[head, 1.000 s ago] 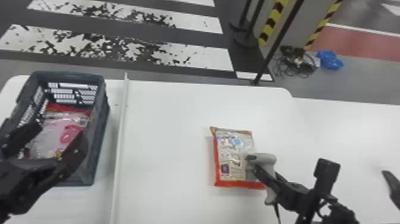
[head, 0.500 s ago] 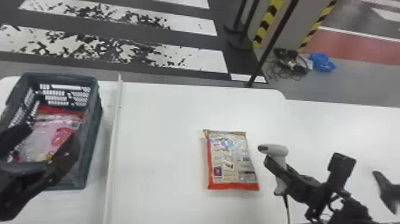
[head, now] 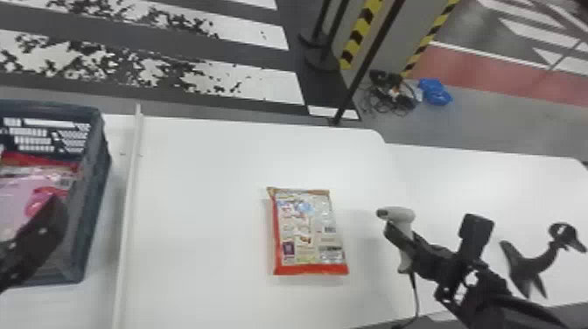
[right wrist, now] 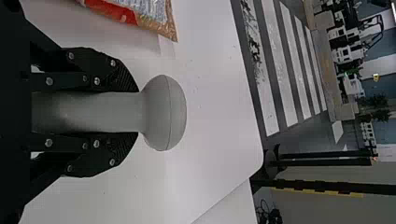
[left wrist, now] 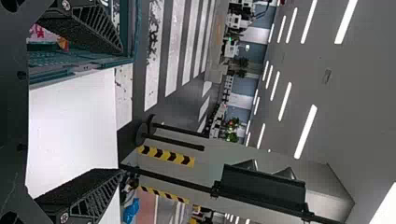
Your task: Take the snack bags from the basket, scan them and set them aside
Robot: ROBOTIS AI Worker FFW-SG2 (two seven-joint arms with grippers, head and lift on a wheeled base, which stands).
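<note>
Head view: Scanner (head: 403, 215) Poised Beside Snack Bag (head: 306, 236)

The right gripper (right wrist: 133, 112) grips the scanner's handle, leaving its nose unobstructed. The bag lies flat on the table (head: 197, 227), likely to expose its code; the left gripper (left wrist: 122, 111), fingers spread, hangs at the basket (head: 98, 153), apparently positioned for another pickup.

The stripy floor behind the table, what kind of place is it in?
Probably a warehouse or factory hall: it has broad white floor stripes, yellow-and-black hazard strips and rows of long ceiling lights.
</note>
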